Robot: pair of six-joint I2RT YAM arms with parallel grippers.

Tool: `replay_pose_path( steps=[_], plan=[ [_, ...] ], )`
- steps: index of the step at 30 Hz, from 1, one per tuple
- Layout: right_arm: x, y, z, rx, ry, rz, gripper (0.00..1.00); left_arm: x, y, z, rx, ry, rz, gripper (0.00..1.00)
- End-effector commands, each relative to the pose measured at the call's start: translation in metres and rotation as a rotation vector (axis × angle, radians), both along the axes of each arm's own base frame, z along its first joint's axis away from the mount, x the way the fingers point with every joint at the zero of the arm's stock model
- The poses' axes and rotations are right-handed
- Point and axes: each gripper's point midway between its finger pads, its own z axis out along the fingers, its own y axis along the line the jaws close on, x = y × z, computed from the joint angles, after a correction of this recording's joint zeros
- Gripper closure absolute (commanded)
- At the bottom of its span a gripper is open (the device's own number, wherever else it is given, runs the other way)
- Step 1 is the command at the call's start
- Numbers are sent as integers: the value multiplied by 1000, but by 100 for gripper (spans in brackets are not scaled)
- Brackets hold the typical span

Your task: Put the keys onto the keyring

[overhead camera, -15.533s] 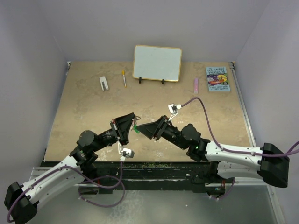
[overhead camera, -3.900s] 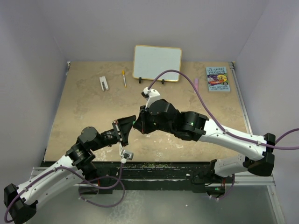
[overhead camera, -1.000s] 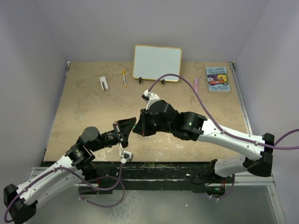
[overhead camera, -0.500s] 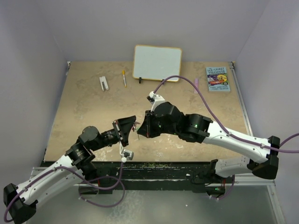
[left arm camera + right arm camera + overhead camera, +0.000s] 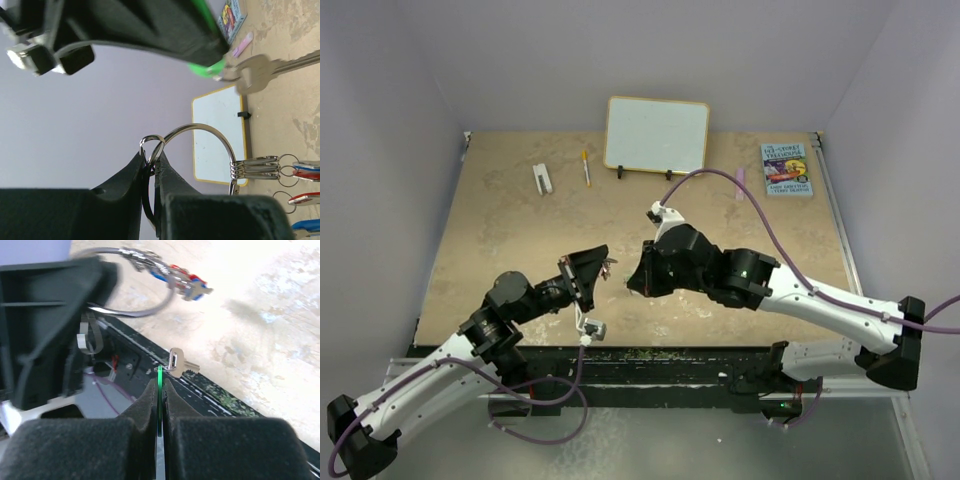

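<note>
The left gripper [image 5: 150, 157] was closed on the keyring [image 5: 200, 127], pinching its wire. Keys with red and blue tags [image 5: 302, 172] hung on the ring. The right gripper [image 5: 159, 390] was clamped on the green tag [image 5: 159, 382] of a loose key [image 5: 178, 363], near the ring but apart from it. The top view showed both grippers over the table [image 5: 500, 230] with a gap between them. The ring's detail was legible only in the wrist views.

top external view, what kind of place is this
Probably a robot lab test cell: a tabletop boxed in by plain lavender walls, left arm and right arm mounted at its edge, props like a whiteboard and book.
</note>
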Motion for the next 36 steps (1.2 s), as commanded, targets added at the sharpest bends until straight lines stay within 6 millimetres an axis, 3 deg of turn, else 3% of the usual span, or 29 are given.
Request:
replay_pose_path(
  steps=[1, 9, 15, 20, 26, 29, 36],
  plan=[
    [17, -15, -25, -22, 23, -71, 100, 6, 11, 17, -55, -25, 68, 96],
    [40, -44, -109, -82, 131, -166, 100, 16, 25, 11, -73, 43, 159, 96],
    [50, -58, -147, -139, 195, -238, 100, 16, 23, 5, -70, 68, 154, 96],
    [53, -89, -169, -198, 240, -370, 98, 15, 22, 2, -67, 77, 144, 96],
    [48, -117, -191, -229, 302, -470, 82, 14, 20, 0, -70, 90, 132, 96],
    [44, -131, -199, -275, 328, -521, 70, 13, 18, -1, -72, 99, 122, 95],
    [49, -137, -188, -318, 291, -524, 63, 11, 15, -3, -76, 117, 103, 95]
  ],
)
